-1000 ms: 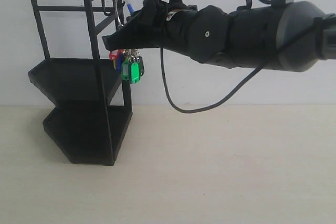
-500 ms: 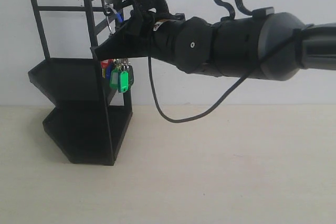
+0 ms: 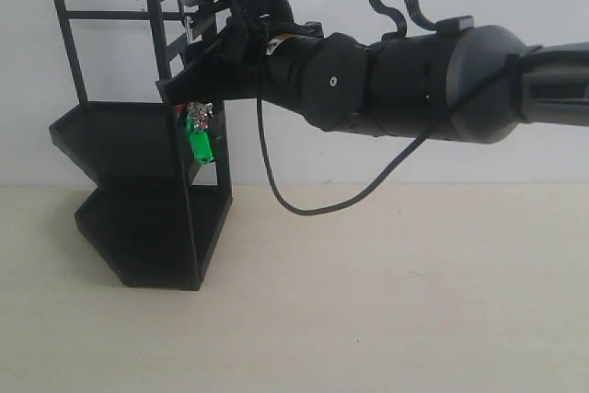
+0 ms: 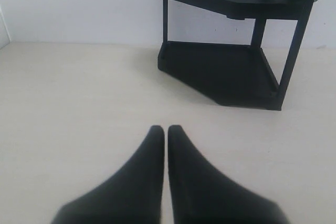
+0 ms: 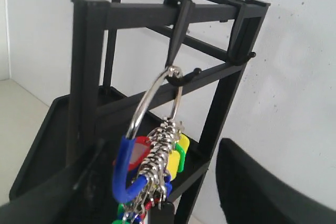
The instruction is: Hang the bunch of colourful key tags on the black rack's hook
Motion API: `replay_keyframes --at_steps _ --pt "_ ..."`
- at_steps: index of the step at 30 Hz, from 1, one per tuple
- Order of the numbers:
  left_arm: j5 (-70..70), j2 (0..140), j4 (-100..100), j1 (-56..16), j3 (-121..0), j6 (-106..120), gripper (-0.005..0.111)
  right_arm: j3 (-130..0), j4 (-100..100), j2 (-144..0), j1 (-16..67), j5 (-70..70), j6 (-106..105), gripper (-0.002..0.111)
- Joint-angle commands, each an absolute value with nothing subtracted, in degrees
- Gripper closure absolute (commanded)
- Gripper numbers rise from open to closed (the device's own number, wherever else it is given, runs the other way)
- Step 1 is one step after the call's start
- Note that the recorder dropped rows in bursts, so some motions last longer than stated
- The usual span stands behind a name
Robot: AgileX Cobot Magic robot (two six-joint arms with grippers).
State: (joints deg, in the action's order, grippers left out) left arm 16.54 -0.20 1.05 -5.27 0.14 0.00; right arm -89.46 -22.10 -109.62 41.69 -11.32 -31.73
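Hanging from hook [image 5: 177,40] at top of black rack [image 3: 152,227], colourful key tag bunch [image 3: 198,135] dangles by its metal ring [image 5: 152,98], tags beside upper shelf [image 3: 120,131]. Right tool [image 5: 163,156] spread wide, one finger either side of bunch, apparently not gripping. Left tool [image 4: 166,129] pressed together, empty, low over tabletop [image 4: 63,103]. Advice: confirm ring seated in hook's curve, then back straight out, fingers clear of blue loop [image 5: 122,166], avoiding snagging tags or nudging rack.

Exterior view: level, side-on, mid-distance from black rack [image 3: 147,236]. Left wrist: low, farther back, facing its shelves [image 4: 220,72]. Right wrist: close below its top bars [image 5: 157,11]. All share rack.
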Motion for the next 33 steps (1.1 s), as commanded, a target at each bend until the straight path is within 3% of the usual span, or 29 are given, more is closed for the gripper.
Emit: replay_keyframes --at_steps 1,8,10,15,26,33 --pt "16.34 0.00 1.01 -5.15 0.00 0.00 0.102 -89.72 -24.07 -107.81 41.80 -10.60 -31.96 0.050" --pt "16.34 0.00 1.01 -5.15 0.00 0.00 0.102 -89.72 -24.92 -101.91 41.68 -1.53 -31.81 0.050" --pt "16.34 0.00 1.01 -5.15 0.00 0.00 0.102 -89.72 -24.92 -100.02 41.68 2.24 -31.81 0.057" --pt "16.34 0.00 1.01 -5.15 0.00 0.00 0.102 -83.94 -25.26 -96.18 41.57 12.21 -28.99 0.108" --pt "16.34 0.00 1.01 -5.15 0.00 0.00 0.102 -60.85 -25.19 -79.18 40.51 10.81 -24.60 0.108" --pt "16.34 0.00 1.01 -5.15 0.00 0.00 0.102 -58.66 -25.19 -76.61 40.51 19.61 -21.27 0.108"
